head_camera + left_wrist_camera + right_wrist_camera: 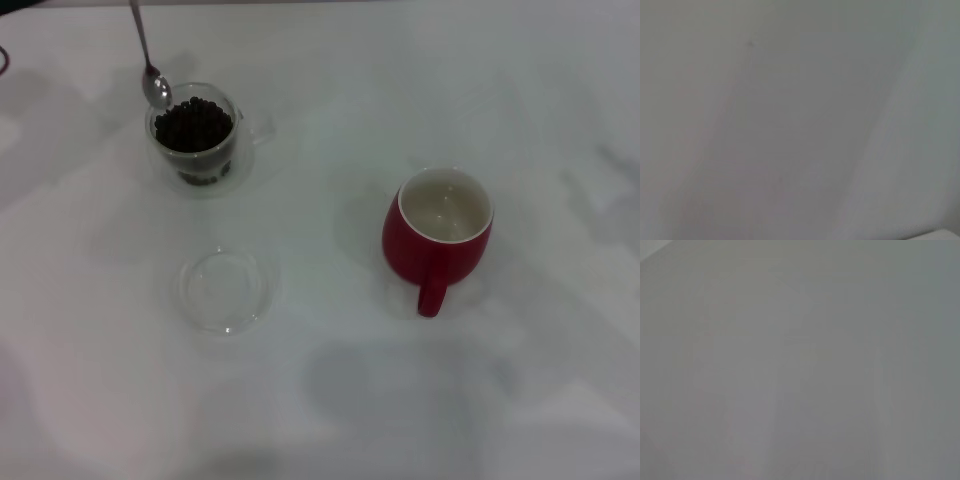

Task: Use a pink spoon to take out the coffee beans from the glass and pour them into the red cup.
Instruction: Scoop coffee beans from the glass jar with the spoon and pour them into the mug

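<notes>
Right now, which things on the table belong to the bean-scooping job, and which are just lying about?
Belong to the job:
spoon, bowl at the glass's rim
coffee beans
glass
red cup, looks empty

Just lying about:
clear glass dish

Neither gripper is in view.

We cannot name the place with confidence: the head view gives only a plain white tabletop [330, 400] set like a staged test bench with a glass [195, 140] of coffee beans [193, 124], a red cup [438, 238] and a clear glass dish [224, 290].
</notes>
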### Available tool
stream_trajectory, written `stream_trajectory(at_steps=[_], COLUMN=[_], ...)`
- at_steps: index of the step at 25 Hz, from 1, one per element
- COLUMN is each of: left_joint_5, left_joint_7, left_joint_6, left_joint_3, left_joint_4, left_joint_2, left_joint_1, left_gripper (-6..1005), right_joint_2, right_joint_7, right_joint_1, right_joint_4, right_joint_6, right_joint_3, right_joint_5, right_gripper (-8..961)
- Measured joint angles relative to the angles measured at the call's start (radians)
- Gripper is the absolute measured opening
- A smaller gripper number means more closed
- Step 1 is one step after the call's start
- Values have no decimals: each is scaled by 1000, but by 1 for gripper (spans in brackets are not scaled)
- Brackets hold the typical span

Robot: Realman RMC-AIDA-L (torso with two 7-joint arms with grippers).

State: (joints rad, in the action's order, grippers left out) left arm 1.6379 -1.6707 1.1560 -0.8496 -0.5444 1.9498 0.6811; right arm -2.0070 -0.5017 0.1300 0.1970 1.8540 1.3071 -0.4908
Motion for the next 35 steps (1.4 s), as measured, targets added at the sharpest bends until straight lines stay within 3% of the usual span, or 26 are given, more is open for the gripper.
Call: stream_trajectory(at_steps=[2,17,26,35], left_joint_5=[5,-8,-62,-86], left_joint_7=[50,183,166,16], left_joint_6=[-16,-137,-163,-166], left_joint_3=[2,8,7,7], left_joint_4=[-11,7,86,109], left_joint_2=[28,113,119,119], left_joint_1=[-3,-17,-19,-47], left_gripper=[131,131,132,132], right_joint_2=[3,20,21,20], right_joint_7=[0,-1,-1,0], right_joint_1=[-2,-13,-21,-24], right_joint_4=[-6,-33,-43,-42], right_joint_6=[5,7,7,1], right_joint_3=[-2,0,1,1], right_joint_5=[0,0,0,-2], right_gripper=[634,634,634,634])
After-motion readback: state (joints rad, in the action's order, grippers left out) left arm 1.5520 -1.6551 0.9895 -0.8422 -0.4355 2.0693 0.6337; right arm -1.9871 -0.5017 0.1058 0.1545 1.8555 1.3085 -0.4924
